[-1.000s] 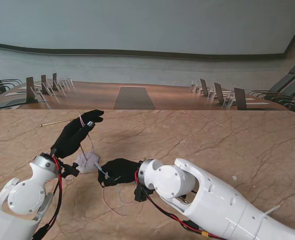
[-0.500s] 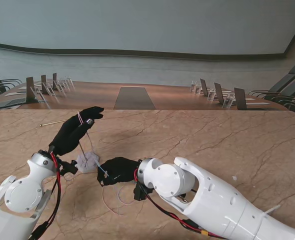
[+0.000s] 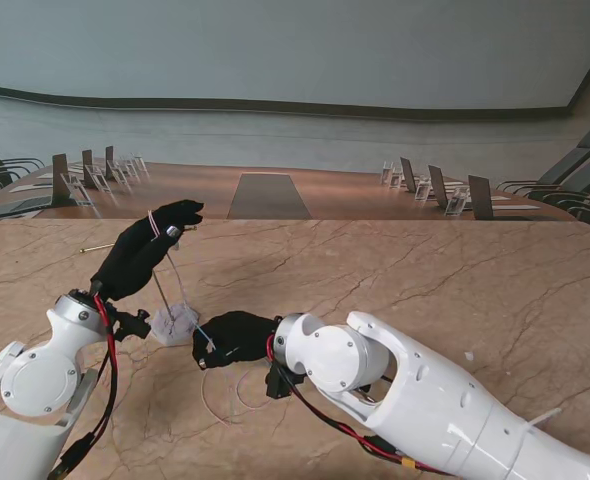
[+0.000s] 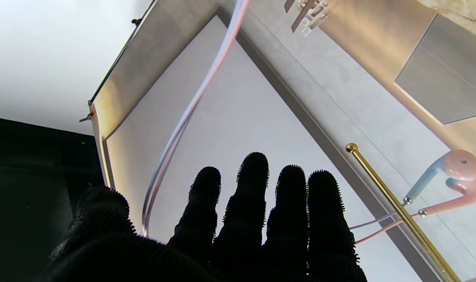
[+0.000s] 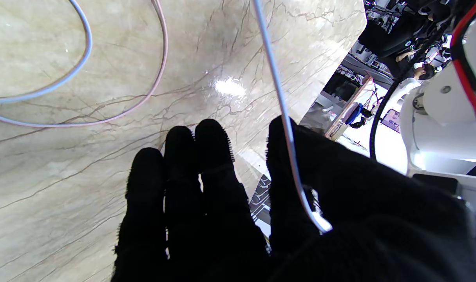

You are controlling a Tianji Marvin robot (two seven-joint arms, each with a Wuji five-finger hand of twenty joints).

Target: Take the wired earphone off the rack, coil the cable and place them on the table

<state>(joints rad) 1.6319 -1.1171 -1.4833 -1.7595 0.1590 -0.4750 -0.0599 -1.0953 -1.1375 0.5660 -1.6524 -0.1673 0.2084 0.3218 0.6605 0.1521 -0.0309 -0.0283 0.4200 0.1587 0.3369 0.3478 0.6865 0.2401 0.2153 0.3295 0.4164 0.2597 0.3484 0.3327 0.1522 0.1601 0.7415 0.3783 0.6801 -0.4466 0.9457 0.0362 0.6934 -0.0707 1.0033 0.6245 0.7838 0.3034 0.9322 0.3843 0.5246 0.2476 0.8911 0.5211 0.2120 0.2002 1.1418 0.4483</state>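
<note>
My left hand (image 3: 147, 251) is raised beside the top of the rack's thin rod (image 3: 164, 292), with the pink-and-blue earphone cable (image 3: 153, 222) looped across it. In the left wrist view the cable (image 4: 183, 121) runs between thumb and forefinger, and the pink and blue earbuds (image 4: 457, 168) hang over the rack's gold bar (image 4: 398, 213). My right hand (image 3: 233, 338) hovers low over the table next to the rack's white base (image 3: 175, 322), pinching the cable's plug end (image 5: 320, 224) between thumb and forefinger. Slack cable (image 3: 225, 395) lies in loops (image 5: 85, 58) on the marble.
The gold bar (image 3: 105, 246) sticks out to the left over the marble table (image 3: 425, 280). My bulky right forearm (image 3: 425, 400) covers the near middle of the table. A small white speck (image 3: 468, 356) lies to the right. Conference desks and chairs stand beyond the far edge.
My left hand has risen, taking the cable with it. My right hand has slid slightly left while keeping its hold.
</note>
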